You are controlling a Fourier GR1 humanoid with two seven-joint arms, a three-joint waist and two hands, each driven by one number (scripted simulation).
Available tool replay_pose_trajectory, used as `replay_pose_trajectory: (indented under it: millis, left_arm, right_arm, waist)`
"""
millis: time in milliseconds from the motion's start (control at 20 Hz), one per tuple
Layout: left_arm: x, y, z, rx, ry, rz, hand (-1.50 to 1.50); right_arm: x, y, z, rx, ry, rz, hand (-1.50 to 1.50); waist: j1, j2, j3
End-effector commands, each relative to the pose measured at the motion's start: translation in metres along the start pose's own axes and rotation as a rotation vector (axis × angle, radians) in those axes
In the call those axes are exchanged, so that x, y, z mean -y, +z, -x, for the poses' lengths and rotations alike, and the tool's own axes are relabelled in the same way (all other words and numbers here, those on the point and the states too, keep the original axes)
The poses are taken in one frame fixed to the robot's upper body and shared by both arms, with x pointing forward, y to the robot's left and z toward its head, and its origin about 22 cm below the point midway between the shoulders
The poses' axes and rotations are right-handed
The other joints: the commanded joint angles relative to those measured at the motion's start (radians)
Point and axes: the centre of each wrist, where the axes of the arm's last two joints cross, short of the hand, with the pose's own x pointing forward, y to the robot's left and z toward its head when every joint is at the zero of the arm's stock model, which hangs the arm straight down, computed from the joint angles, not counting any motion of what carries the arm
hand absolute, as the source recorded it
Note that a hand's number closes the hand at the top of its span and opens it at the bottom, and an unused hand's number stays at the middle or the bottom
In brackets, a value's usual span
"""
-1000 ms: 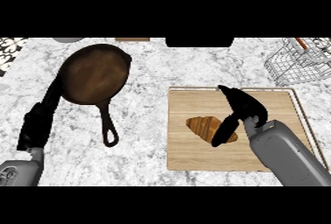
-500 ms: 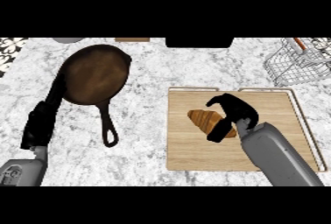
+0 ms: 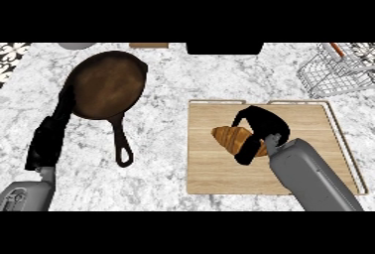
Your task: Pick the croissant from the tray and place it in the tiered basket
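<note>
A golden-brown croissant (image 3: 230,139) lies on the wooden tray (image 3: 219,173) at the centre right of the counter. My right hand (image 3: 261,125) sits over the croissant, thumb and fingers curled around its right part, which it hides. The wire tiered basket (image 3: 337,72) stands at the far right, beyond the tray. My left hand (image 3: 48,141) rests open at the left edge, fingers pointing up, beside the skillet.
A dark cast-iron skillet (image 3: 104,84) lies at the upper left, its handle (image 3: 122,144) pointing towards me. A black object (image 3: 224,48) and a small wooden board (image 3: 149,45) sit along the far edge. Marble counter stretches between skillet and tray.
My right hand has come down from above the tray and curled its fingers around the croissant. The left hand has stayed put.
</note>
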Motion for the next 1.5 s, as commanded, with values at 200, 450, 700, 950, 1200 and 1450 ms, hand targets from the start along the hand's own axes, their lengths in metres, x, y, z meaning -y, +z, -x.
replay_pose_trajectory:
  millis: [200,450,700,950,1200,1450]
  left_arm:
    - [0.005,-0.011,-0.006,-0.002,0.001,-0.012,0.0]
    - [0.006,-0.002,0.005,-0.003,-0.017,-0.011,0.0]
    - [-0.006,-0.006,0.0,-0.007,-0.026,-0.032,0.0]
    - [-0.002,0.0,0.004,-0.018,0.004,-0.01,0.0]
    - [-0.006,-0.003,0.004,-0.003,0.018,0.002,0.0]
    - [-0.011,-0.014,-0.018,0.012,0.003,0.004,0.0]
  right_arm:
    - [-0.032,0.033,-0.015,0.26,0.085,0.069,1.5]
    - [-0.036,0.049,0.023,0.393,0.131,0.175,1.5]
    - [0.006,0.084,0.021,0.52,-0.158,0.412,1.5]
    - [0.036,0.125,0.023,0.572,-0.23,0.687,1.5]
    - [0.096,0.166,0.031,0.587,-0.26,0.85,1.5]
    - [0.152,0.179,0.053,0.482,-0.142,0.944,1.5]
  waist:
    - [-0.007,0.008,0.008]
    - [-0.01,0.007,0.008]
    - [-0.028,0.002,0.008]
    - [-0.017,0.004,0.008]
    - [-0.008,0.008,0.007]
    - [-0.001,0.01,0.008]
